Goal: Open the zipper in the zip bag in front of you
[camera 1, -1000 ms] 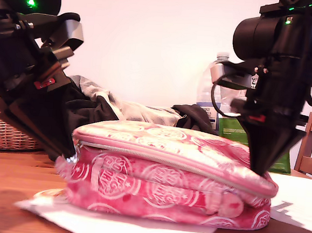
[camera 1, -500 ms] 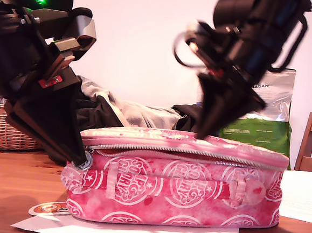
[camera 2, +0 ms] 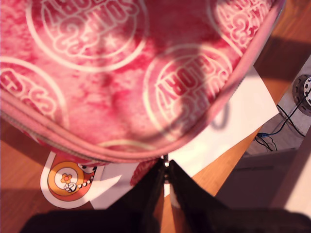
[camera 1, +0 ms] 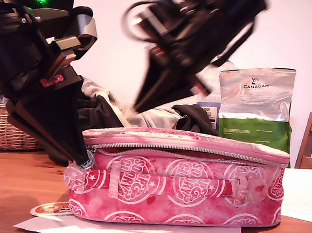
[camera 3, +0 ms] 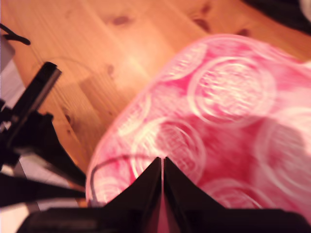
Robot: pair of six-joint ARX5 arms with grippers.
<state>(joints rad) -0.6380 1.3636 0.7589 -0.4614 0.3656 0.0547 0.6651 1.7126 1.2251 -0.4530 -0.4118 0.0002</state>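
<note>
1. Wooden table [camera 1: 10, 180] in the foreground carried a sheet of white paper [camera 1: 136, 232] and a round orange sticker [camera 1: 46, 209], with the pink zip bag [camera 1: 182, 199] resting flat on top of them, strap side towards the camera.
2. At the bag's corner on the exterior view's left, my first gripper [camera 1: 83, 158] was pinched closed at the end of the zipper [camera 1: 196, 152]. The first wrist view showed a small metal piece, apparently the pull, between the closed tips.
3. Above the bag, my second gripper [camera 1: 140, 105] was caught in a blur, tips pressed together and holding nothing. A second earlier it had been pressing down on the lid at the exterior view's right. It had since lifted clear and swung towards the exterior view's left.
4. With that weight gone, the bag had settled level. The zipper showed along the whole front, its teeth parted, so the opening pull was judged well along and the bag was no longer pinned.
5. Behind stood a silver-green foil pouch [camera 1: 257, 103], heaped clothes [camera 1: 145, 115] and a wicker basket [camera 1: 3, 129].
</note>
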